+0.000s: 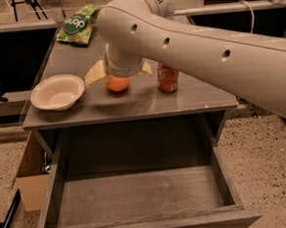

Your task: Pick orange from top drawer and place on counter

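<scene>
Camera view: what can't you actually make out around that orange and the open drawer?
All in the camera view:
- Orange: top covered by the arm.
- Top drawer: front cut off by the bottom edge.
- Soda can: top hidden behind the arm.
</scene>
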Available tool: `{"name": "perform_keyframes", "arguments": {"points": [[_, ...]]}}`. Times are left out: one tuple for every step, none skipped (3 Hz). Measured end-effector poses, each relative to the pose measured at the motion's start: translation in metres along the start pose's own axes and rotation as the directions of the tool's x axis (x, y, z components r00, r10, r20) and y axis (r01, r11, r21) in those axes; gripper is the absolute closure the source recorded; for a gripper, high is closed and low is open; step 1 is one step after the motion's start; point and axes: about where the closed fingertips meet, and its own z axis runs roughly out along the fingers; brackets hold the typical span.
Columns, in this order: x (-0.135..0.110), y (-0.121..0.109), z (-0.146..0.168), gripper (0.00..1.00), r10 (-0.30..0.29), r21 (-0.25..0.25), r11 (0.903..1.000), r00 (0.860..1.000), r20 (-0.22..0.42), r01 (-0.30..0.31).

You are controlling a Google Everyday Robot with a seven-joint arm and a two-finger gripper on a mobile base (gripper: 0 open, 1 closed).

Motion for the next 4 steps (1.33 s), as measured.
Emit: {"name": "perform_keyframes", "arguments": {"points": [[0.0,0.003,-0.005,0.0,0.0,0.0,1.0,1.0,-0.006,0.0],[0.001,0.011,-0.022,0.0,-0.001,-0.001,1.0,1.0,-0.024,0.001],[-0.014,0.049,-0.047,0.0,0.033,-0.043,0.9985,0.999,-0.028,-0.034],[-0.014,0.049,-0.047,0.0,0.033,-0.043,0.9985,0.999,-0.028,-0.034]]}}
